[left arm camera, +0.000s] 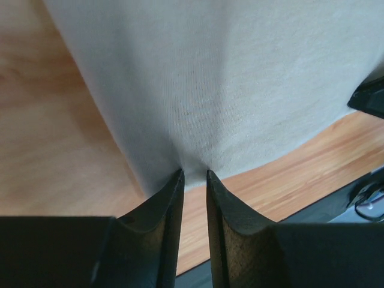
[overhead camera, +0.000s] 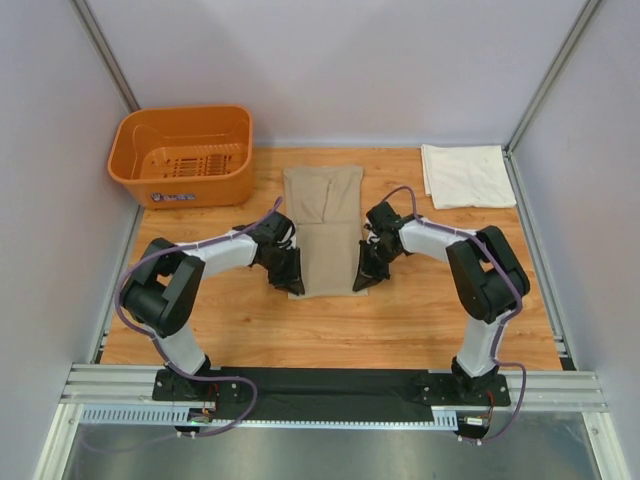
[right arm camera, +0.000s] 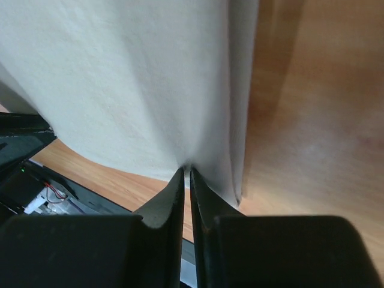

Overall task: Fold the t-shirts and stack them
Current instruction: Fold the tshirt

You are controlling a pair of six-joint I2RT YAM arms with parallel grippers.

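Observation:
The tan t-shirt (overhead camera: 322,225) lies folded into a long strip in the middle of the table, collar end far, hem end near. My left gripper (overhead camera: 292,285) is at the hem's left corner. In the left wrist view, the cloth (left arm camera: 240,78) puckers into the narrow gap at my left gripper (left arm camera: 195,174), which is shut on the hem. My right gripper (overhead camera: 360,283) is at the hem's right corner. The right wrist view shows the fabric (right arm camera: 132,78) drawn in at my right gripper (right arm camera: 186,169), which is shut tight on it. The cream-white t-shirt (overhead camera: 466,175) rests folded at the back right.
An orange plastic basket (overhead camera: 185,155) stands at the back left corner. The wooden table (overhead camera: 330,330) is bordered by grey walls with slanted posts. A black base rail (overhead camera: 330,385) runs along the near edge.

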